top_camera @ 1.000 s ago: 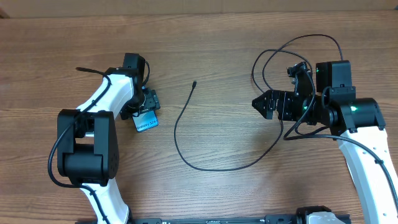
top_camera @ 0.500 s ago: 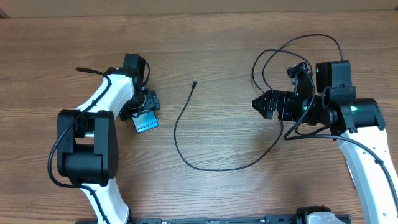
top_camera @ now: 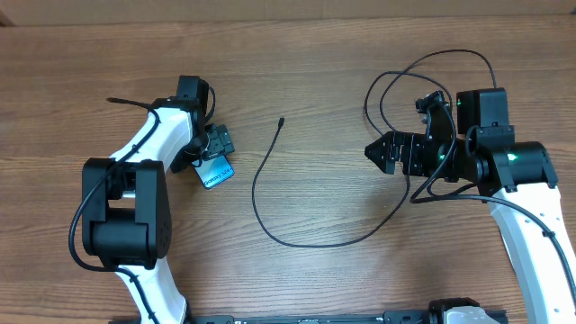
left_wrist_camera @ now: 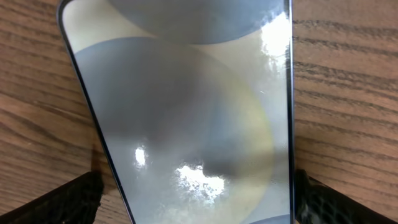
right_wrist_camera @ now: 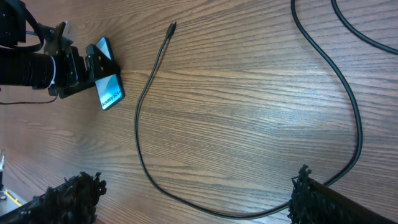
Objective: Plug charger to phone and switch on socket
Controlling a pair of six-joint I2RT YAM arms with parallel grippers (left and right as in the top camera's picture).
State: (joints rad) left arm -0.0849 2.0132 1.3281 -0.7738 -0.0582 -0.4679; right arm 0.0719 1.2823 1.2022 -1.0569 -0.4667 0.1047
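while the left gripper point(top_camera: 216, 151) sits low, open around the phone point(top_camera: 216, 172) — right gripper point(top_camera: 378, 150) hangs spread, empty.

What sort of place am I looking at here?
Probably a robotics lab bench, staged for a test: a left arm and a right arm, both white and black, work at a wood-grain table with a lit phone and a loose black charger cable.

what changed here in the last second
The left claw, now open around the slim rectangular phone with the lit blue-white screen, nudged it slightly farther from the robot's base and twisted it a little. The long thin black charger cable and the open right claw stayed put.
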